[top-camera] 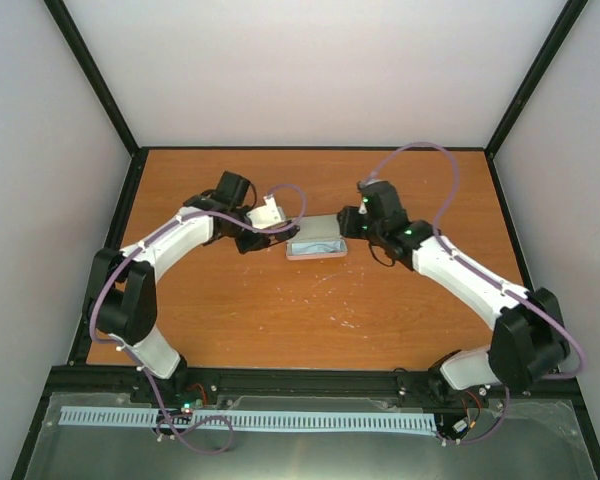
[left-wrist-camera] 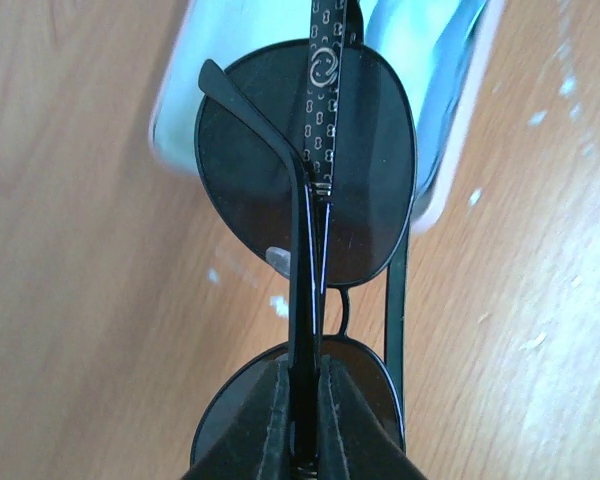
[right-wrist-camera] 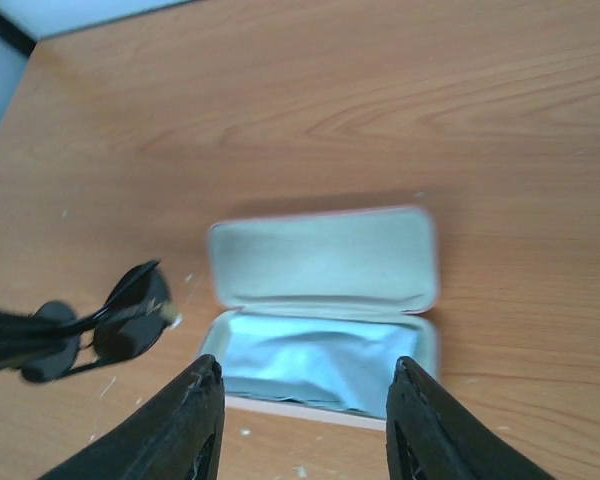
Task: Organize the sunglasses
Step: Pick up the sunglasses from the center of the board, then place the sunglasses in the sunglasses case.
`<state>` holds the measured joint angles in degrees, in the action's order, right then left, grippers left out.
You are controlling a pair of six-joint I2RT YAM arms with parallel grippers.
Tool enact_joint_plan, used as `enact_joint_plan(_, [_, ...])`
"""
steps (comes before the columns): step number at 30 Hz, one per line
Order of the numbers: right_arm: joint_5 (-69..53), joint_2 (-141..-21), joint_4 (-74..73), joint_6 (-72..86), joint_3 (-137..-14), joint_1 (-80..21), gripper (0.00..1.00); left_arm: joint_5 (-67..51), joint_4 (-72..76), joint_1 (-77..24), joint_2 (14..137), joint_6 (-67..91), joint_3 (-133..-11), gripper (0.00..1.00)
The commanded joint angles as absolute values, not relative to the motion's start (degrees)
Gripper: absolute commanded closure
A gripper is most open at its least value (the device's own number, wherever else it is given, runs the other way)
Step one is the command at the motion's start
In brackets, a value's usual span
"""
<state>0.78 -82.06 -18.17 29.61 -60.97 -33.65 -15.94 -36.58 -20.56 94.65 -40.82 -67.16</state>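
The sunglasses, folded, with a thin black frame and dark lenses, are held above the table just left of the open pink case. My left gripper is shut on their folded arms. In the right wrist view the sunglasses hang at the left, beside the case. The case lid lies flat open and the pale blue cloth lies in its base. My right gripper is open and empty, hovering over the near edge of the case. In the top view it is at the case's right end.
The orange wooden table has black rails along its edges and white walls around it. Small white flecks mark the wood in front of the case. The two arms curve in from the near corners.
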Motion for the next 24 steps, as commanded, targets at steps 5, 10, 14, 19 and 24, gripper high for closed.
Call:
enact_joint_plan(5, [0.2,-73.8,-17.8,28.9,-53.2,-25.5,0.55,-13.9,-43.1,-31.1,95.7,-38.2,-78.6,0.99])
enact_joint_plan(10, [-0.9,-71.7,-17.6,28.4,-50.8,-24.1,0.55,-13.6,-44.5,-32.8,104.4,-39.4,-85.7,0.99])
enact_joint_plan(14, [-1.7,-70.5,-17.5,27.8,-49.4,-23.2,0.55,-13.7,-44.8,-33.1,109.4,-40.4,-88.6,0.99])
enact_joint_plan(19, [-2.0,-69.1,-17.6,27.1,-48.4,-21.8,0.54,-13.5,-44.6,-33.2,113.3,-41.5,-90.2,0.99])
enact_joint_plan(24, [-2.6,-68.9,-17.5,26.6,-48.2,-20.6,0.54,-15.3,-45.2,-33.7,115.1,-41.3,-91.7,0.99])
